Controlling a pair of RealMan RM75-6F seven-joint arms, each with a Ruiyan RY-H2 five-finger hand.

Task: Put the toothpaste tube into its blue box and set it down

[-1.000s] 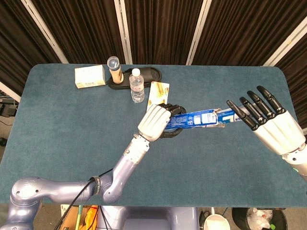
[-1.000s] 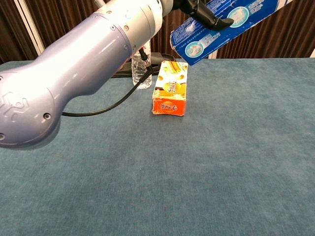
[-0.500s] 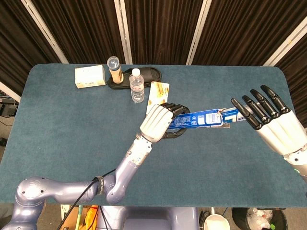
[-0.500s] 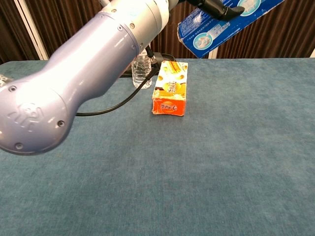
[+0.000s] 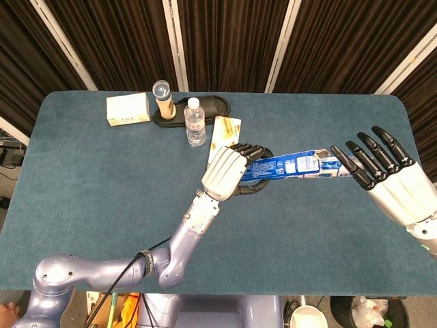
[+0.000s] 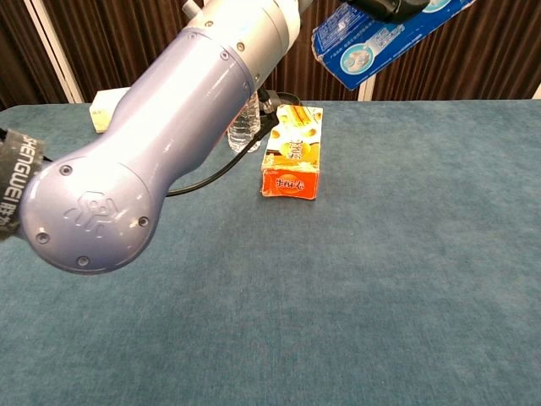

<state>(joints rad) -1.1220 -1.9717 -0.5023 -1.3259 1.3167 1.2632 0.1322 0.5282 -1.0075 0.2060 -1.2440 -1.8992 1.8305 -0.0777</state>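
My left hand grips the long blue toothpaste box near its left end and holds it tilted above the table, its right end higher. At the box's right end a pale flap shows; the tube itself sticks out toward my right hand. My right hand is spread flat with straight fingers, and its fingertips lie at that right end. In the chest view the blue box hangs high at the top edge, with my left hand's dark fingers around it. My left arm fills the left of that view.
An orange snack box lies on the blue table cloth just behind my left hand. Further back stand a water bottle, a black tray, a clear-topped tan bottle and a white carton.
My left hand has carried the blue box up and a little right; in the chest view it has climbed to the top edge. My right hand has drifted slightly right, still spread.
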